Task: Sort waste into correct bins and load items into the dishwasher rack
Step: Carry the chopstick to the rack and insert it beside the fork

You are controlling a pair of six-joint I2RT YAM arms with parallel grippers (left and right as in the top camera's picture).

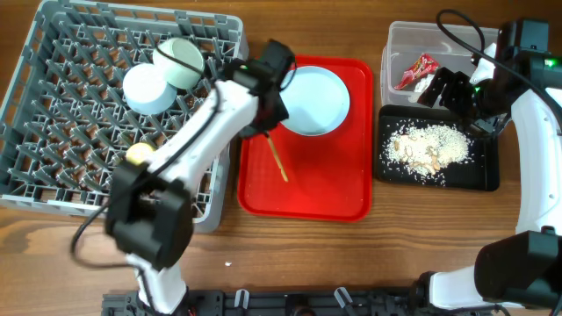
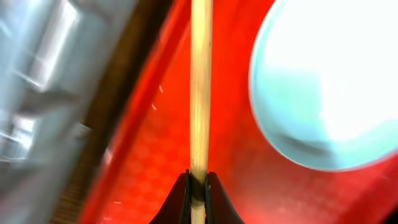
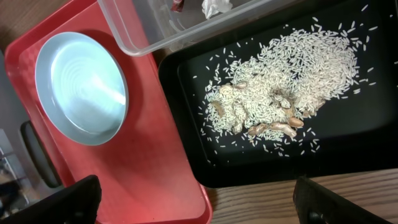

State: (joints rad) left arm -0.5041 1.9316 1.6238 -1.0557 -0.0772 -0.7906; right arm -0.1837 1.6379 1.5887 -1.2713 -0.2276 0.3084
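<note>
The wrapper (image 1: 416,70) is in the tub (image 1: 413,31), scraps (image 1: 430,147) in the black tray (image 1: 486,180), bowls (image 1: 147,88) in the rack (image 1: 61,132). The plate (image 1: 314,99) waits on the red tray (image 1: 325,175); left fingers (image 2: 178,202) clamp a chopstick (image 2: 200,93), right fingers (image 3: 68,202) apart.

We read this as a robotics lab bench dressed up as a dishwashing station, not a real kitchen; a left arm (image 1: 206,132) and a right arm (image 1: 537,140) stand at a plain wooden surface (image 1: 395,250); a black cable (image 1: 457,33) loops to one; a grey dishwasher rack (image 1: 53,105), red tray (image 1: 325,186), clear tub (image 1: 392,44) and black tray (image 1: 479,177) sit in tidy order.
</note>
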